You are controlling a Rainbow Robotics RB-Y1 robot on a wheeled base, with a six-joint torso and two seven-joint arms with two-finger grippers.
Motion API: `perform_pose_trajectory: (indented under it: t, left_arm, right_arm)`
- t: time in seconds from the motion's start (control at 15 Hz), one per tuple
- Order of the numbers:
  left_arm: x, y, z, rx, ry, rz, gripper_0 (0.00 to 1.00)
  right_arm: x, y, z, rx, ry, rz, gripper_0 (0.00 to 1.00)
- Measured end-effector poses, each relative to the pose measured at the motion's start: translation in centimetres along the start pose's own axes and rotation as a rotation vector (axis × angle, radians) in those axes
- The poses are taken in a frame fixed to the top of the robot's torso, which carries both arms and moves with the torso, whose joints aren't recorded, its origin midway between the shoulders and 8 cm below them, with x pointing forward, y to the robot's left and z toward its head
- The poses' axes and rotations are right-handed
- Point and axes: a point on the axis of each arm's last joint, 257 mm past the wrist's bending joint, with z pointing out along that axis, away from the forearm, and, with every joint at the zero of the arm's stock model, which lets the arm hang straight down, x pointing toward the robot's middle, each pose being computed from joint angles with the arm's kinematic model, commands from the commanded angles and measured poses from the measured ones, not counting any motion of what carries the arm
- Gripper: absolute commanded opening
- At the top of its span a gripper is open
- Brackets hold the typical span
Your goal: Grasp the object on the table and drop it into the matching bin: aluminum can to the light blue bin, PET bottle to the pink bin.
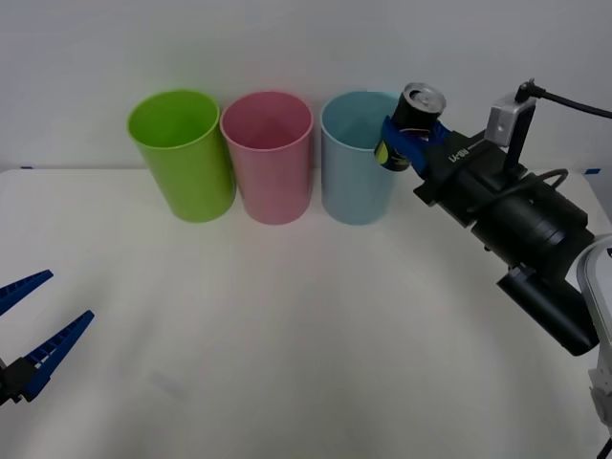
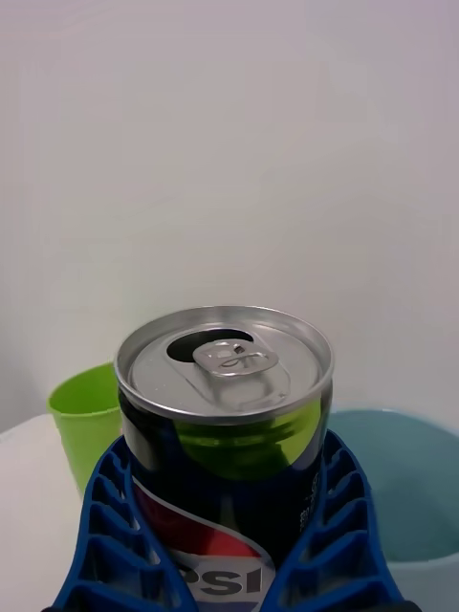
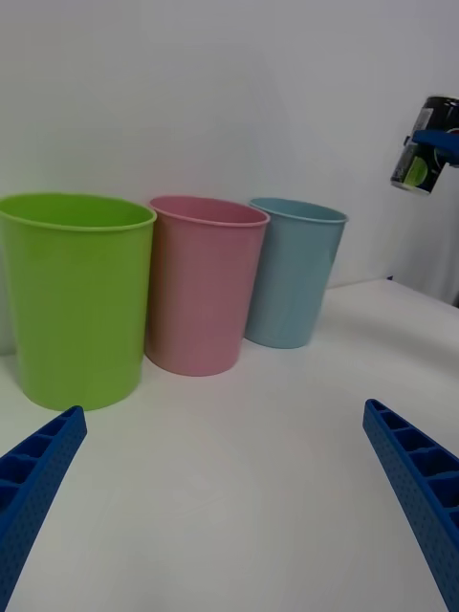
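- Right pincer [image 1: 409,143]: closed on the aluminum can [image 1: 414,122], blue ribbed fingers [image 2: 105,535] wrapping the lower body on both sides. The can is held upright, top opened, raised clear of the worktop [image 1: 287,316].
- Can position: above rim height of the light blue bin [image 1: 358,158], beside its right edge. In the front view the can overlaps the rim rather than sitting over the mouth centre.
- Risk 1, judged: release from this position may land the can on the rim, causing it to bounce out or tip the bin. Cause: insufficient travel over the opening.
- Risk 2, judged: lowering from this position could bring the fingers or the can base against the bin wall and push the bin into the pink bin [image 1: 268,153], which stands just beside it.
- Risk 3, judged: overshoot toward the pink bin would place the can in the wrong container.
- Right arm pose: extended forward and inward from the right side, forearm sloping up to the bin row.
- Left pincer [image 1: 29,330]: wide open and empty, low at the near left of the worktop, well apart from the bins, including the lime green bin [image 1: 182,153].
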Motion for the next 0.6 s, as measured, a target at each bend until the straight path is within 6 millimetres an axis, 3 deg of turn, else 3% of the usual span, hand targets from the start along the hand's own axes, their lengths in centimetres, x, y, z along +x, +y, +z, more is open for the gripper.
perform_pose_trajectory:
  t: [0.6]
  left_arm:
    - [0.0,0.0,0.0,0.0,0.0,0.0,1.0]
  right_arm:
    - [0.3,-7.0,7.0,0.114,0.026,-0.027,0.0]
